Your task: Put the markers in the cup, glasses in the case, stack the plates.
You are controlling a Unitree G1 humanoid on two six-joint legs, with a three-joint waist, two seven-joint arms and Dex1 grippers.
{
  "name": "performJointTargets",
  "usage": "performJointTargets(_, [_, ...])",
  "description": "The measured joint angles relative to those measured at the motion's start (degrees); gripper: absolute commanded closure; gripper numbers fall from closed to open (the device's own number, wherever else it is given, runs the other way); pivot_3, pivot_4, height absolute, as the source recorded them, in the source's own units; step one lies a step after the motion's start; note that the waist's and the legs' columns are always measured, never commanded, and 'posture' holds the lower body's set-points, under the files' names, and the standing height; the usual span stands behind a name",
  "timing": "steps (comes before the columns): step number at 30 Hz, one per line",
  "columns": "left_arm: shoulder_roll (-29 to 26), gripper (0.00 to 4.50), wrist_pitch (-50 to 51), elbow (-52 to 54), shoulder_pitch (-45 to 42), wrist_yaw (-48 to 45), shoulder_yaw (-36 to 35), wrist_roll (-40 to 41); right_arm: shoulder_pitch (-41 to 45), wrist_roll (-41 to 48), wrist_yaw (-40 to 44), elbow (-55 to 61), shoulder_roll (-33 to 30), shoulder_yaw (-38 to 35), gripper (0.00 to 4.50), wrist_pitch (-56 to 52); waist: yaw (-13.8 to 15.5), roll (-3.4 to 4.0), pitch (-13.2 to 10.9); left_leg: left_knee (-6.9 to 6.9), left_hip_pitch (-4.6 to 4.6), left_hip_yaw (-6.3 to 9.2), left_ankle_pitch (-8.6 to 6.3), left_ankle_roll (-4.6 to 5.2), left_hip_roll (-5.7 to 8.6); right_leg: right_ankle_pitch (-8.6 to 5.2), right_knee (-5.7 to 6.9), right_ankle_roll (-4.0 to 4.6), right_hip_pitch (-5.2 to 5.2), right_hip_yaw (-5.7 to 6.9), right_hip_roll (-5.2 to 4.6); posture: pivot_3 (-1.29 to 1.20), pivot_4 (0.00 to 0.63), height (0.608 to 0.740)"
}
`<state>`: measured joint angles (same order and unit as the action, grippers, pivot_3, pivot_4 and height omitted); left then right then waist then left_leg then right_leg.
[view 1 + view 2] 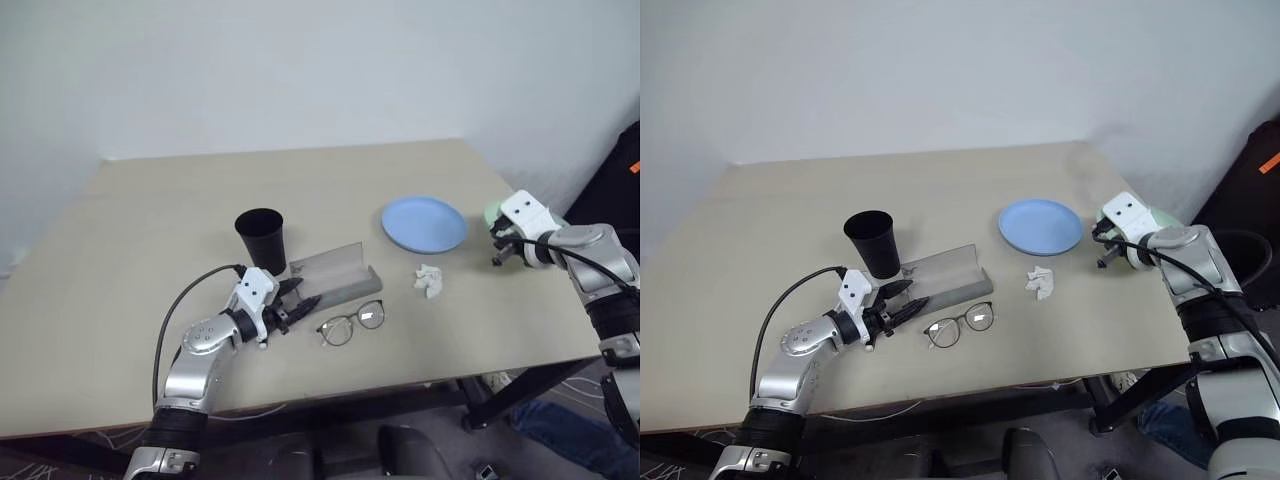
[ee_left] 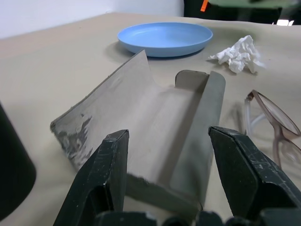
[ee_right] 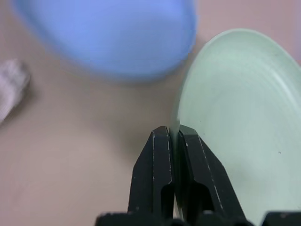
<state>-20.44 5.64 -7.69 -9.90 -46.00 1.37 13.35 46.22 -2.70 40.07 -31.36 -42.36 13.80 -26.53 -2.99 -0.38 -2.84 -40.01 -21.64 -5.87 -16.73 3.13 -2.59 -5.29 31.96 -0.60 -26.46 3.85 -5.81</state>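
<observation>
Mint green plate [image 3: 240, 117], pinched by its rim between the pressed-together fingers of the right gripper [image 3: 174, 136], tilted and off the table [image 1: 150, 220]. Light blue plate [image 1: 425, 223] lies flat just ahead of and inboard of this gripper, with the crumpled white scrap [image 1: 430, 280] nearer the robot.

Risk, as judged: the hold takes only a thin edge, so the plate may pivot or slip out in transit; a low carry could catch the blue plate's lip and push it.

Right arm reaches forward, gripper angled downward.

Left gripper [image 2: 169, 155], fingers spread and holding nothing, points at the open grey case [image 2: 155, 122]; glasses [image 1: 351, 323] beside it, black cup [image 1: 261, 238] just behind.
</observation>
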Motion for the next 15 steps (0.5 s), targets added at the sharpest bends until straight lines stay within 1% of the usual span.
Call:
performJointTargets(3, [0.28, 1.67, 0.00, 0.01, -0.28, 0.00, 0.32, 0.01, 3.40, -1.77, 1.30, -5.58, 2.93, 1.13, 4.47, 10.62, 0.04, 0.01, 0.01, 0.27, 0.05, 0.25, -0.03, -0.09, 0.00, 0.02, 0.23, 0.04, -0.05, 0.05, 0.14, 0.00, 0.000, 0.733])
performJointTargets(5, [0.34, 1.67, 0.00, -0.01, -0.34, 0.00, 0.35, 0.03, 4.86, -2.08, 2.66, -9.69, 4.50, 1.59, 4.47, 16.29, 0.22, 0.04, 0.02, 0.40, 0.04, 0.37, -0.03, -0.10, 0.00, 0.02, 0.19, 0.04, -0.05, 0.08, 0.22, 0.00, 0.000, 0.733])
performJointTargets(8, [0.39, 1.67, 0.01, -0.04, -0.51, 0.00, 0.43, 0.05, 8.00, -2.79, 5.77, -18.49, 8.85, 2.07, 4.47, 25.07, 0.14, 0.06, 0.02, 0.41, 0.01, 0.36, -0.04, -0.09, 0.00, 0.03, 0.01, 0.02, 0.01, 0.05, 0.26, 0.00, 0.000, 0.733])
performJointTargets(15, [0.45, 1.67, 0.01, 0.02, -0.64, 0.18, 0.47, 0.06, 11.76, -7.31, 7.10, -32.92, 14.20, 3.91, 4.47, 37.78, 0.09, 0.07, 0.03, 0.26, 0.03, 0.35, -0.03, -0.09, 0.01, 0.01, -0.02, 0.05, 0.14, 0.01, 0.25, 0.00, 0.000, 0.733])
